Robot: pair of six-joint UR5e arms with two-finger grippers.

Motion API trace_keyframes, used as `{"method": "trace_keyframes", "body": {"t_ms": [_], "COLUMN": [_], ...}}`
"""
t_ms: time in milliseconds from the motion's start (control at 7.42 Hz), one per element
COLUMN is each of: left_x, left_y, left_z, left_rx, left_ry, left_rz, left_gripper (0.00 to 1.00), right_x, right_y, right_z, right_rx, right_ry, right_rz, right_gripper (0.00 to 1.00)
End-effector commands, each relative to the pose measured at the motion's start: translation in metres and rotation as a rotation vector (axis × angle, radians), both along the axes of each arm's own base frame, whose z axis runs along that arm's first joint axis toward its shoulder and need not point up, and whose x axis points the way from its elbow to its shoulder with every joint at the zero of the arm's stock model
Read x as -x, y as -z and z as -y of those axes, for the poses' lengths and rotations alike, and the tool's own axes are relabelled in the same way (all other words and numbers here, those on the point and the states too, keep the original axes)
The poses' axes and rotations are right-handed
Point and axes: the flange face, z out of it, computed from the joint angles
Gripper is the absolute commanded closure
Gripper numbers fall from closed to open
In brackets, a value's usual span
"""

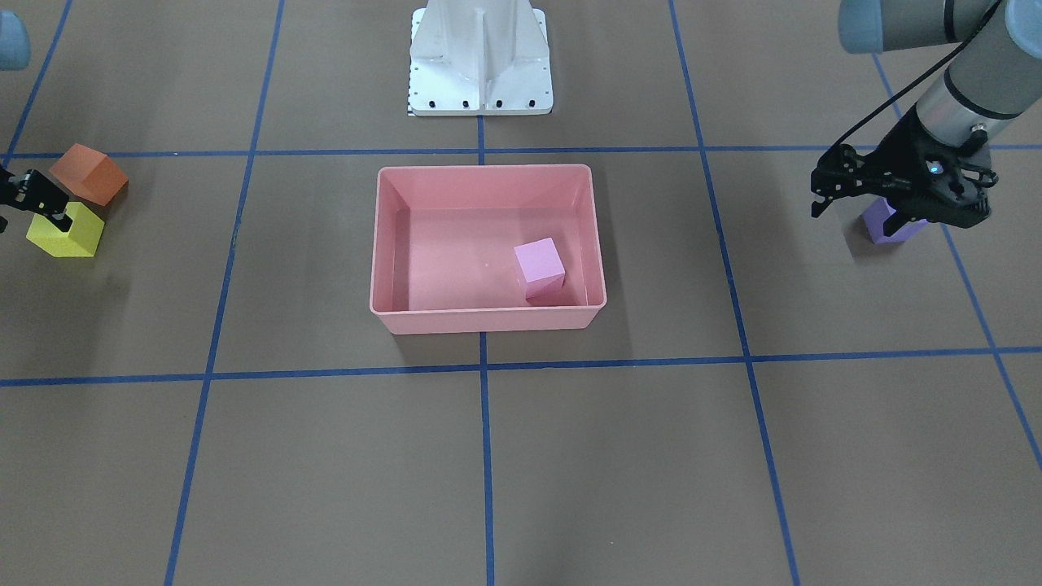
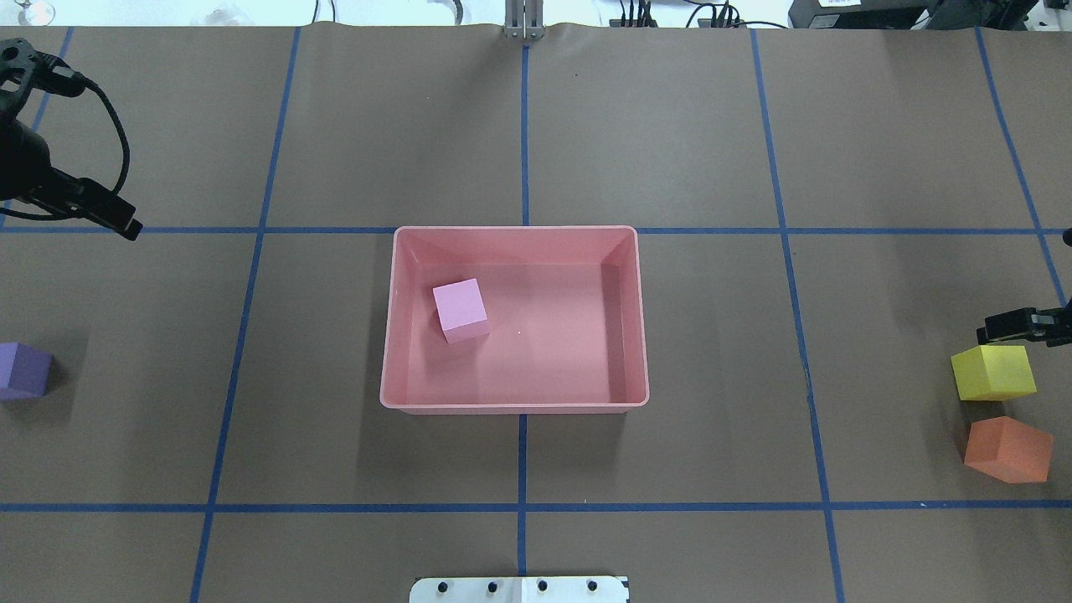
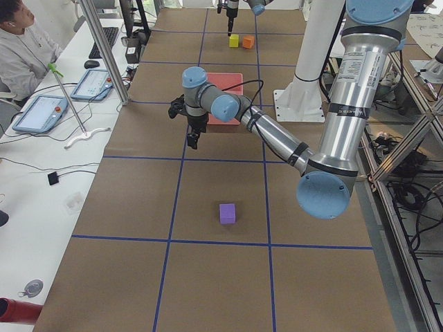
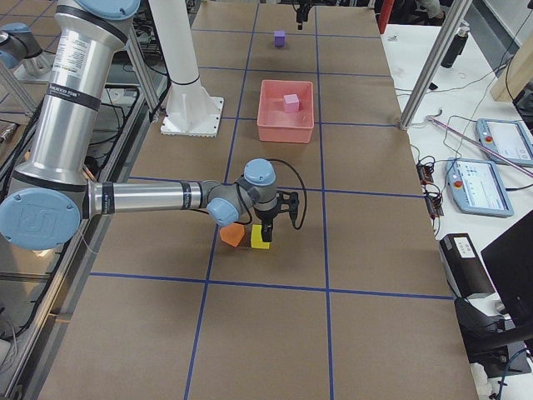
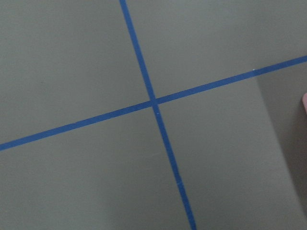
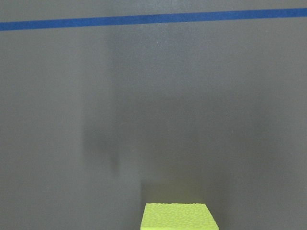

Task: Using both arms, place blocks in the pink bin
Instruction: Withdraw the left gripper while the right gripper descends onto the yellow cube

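Note:
The pink bin (image 1: 488, 319) (image 2: 515, 229) stands at the table's middle with the light pink block (image 1: 539, 267) (image 2: 460, 308) inside. The purple block (image 2: 23, 370) (image 3: 227, 213) lies alone on my left. My left gripper (image 1: 816, 195) (image 2: 126, 224) hangs open and empty, well above the table and farther out than that block. The yellow block (image 1: 67, 234) (image 2: 992, 373) and the orange block (image 1: 88, 173) (image 2: 1007, 450) sit side by side on my right. My right gripper (image 1: 37, 213) (image 2: 1001, 328) is open just over the yellow block's far edge. That block also shows in the right wrist view (image 6: 178, 216).
The white pedestal base (image 1: 480, 61) stands on the robot's side of the bin. Blue tape lines (image 5: 153, 101) grid the brown table. An operator (image 3: 21, 48) sits at a desk with tablets beyond the far edge.

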Motion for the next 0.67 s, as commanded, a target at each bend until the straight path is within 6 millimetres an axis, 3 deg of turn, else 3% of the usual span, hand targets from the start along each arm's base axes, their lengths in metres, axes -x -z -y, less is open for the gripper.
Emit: {"method": "trace_keyframes", "body": {"t_ms": [0,404,539], "left_x": [0.001,0.000,0.000], "left_y": [-0.005,-0.007,-0.007], "left_z": [0.001,0.001,0.002], "left_rx": [0.006,0.013,0.016], "left_ry": [0.001,0.001,0.005], "left_rz": [0.004,0.006,0.005], "left_gripper": [0.00,0.00,0.00], "right_x": [0.018,0.034,0.033], "right_y": [-0.016,-0.032,-0.032], "right_z": [-0.018,-0.030,-0.029], "right_rx": [-0.002,-0.004,-0.007], "right_ry": [0.042,0.088,0.083], "right_rz": [-0.056,-0.101,-0.103], "right_gripper": [0.00,0.00,0.46]}}
